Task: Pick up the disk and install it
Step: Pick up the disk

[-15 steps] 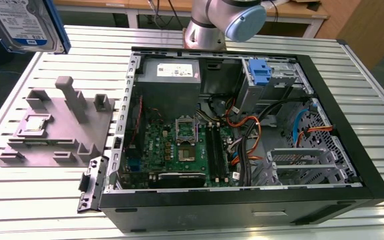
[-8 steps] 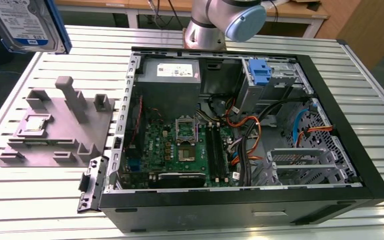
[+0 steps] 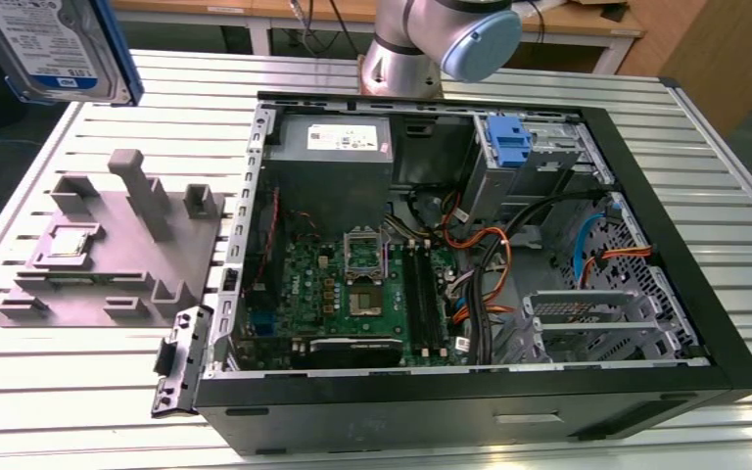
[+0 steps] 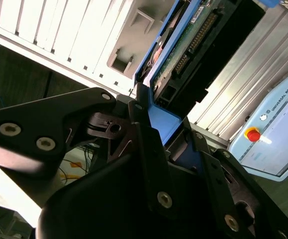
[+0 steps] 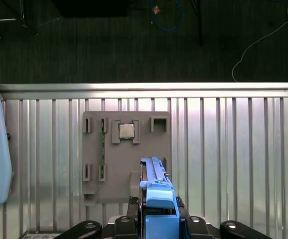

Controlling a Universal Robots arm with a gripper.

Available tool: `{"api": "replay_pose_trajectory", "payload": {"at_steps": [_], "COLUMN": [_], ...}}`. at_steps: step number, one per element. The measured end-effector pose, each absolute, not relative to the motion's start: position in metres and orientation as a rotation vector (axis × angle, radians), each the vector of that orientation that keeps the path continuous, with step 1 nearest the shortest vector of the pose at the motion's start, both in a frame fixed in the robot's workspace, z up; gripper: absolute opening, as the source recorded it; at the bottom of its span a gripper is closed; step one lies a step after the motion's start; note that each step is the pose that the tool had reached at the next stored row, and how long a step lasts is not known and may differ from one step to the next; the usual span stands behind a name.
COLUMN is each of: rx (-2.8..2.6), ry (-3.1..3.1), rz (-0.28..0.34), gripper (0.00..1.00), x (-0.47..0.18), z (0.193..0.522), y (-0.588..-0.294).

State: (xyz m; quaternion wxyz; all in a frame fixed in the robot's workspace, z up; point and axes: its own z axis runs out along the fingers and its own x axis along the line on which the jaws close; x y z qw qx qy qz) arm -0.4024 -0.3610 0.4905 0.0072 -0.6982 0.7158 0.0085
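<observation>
You have the slatted table (image 3: 75, 392) carrying the open computer case (image 3: 481, 392) across the centre and right of the exterior view. The grey fixture (image 3: 115, 255) sits beside the case on the exterior view's left. The disk (image 3: 63, 49) hangs in the air at the upper left of the exterior view, above the fixture and well apart from the case. The claw (image 4: 166, 124) is pinching it at one end, clamped on the blue rail plastic, as the second wrist view shows.

Your risks, as I judge them:
- **Slip or swing:** the hold is at one end only, so the long unsupported body could swing or slip on a quick move.
- **Snag or strike:** the drive bay with its blue bracket (image 3: 513, 147) sits at the upper right of the case, close to loose cables (image 3: 493, 259). A rail could snag a cable or strike the case wall if you come in skewed.
- **Drop:** the processor chip (image 5: 127, 131) lies in the fixture under the disk, so a drop here could hit it.

The disk stands on edge. Its long axis runs away from the claw, down toward the table. The label face is turned to the exterior camera, and the circuit-board face to the second wrist camera.
</observation>
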Motion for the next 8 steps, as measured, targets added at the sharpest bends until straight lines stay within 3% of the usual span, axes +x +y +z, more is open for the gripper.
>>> {"api": "replay_pose_trajectory", "payload": {"at_steps": [8], "rx": [-2.183], "ry": [2.239], "rz": [0.026], "gripper": [0.36], "x": [-0.4002], "z": [0.4905], "y": [-0.3610]}}
